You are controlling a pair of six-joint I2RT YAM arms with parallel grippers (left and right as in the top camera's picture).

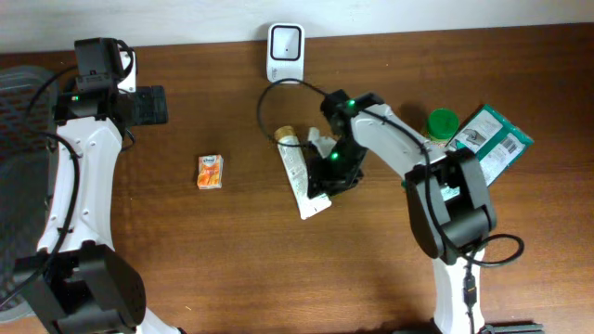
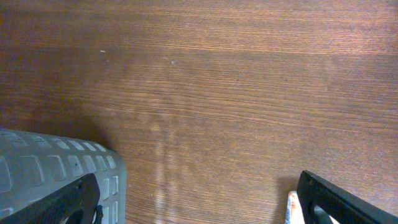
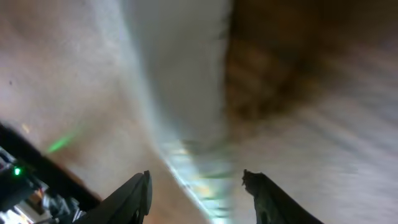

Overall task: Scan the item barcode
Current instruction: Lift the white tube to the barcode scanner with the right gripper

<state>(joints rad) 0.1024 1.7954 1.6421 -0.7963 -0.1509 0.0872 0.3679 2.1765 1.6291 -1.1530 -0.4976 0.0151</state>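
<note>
The item's a white tube with a tan cap, lying flat mid-desk, a bit below the white scanner. Its long axis runs slightly diagonal, cap toward the scanner, flat end toward the near edge. The right pincer is right over it, view's blurry, can't tell if it's gripping. The left pincer is spread wide, empty.

Carton lies left of tube; scanner behind.

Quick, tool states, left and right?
Left tool: open, empty.
Right tool: over the white tube, view blurred; grip cannot be told.
</note>
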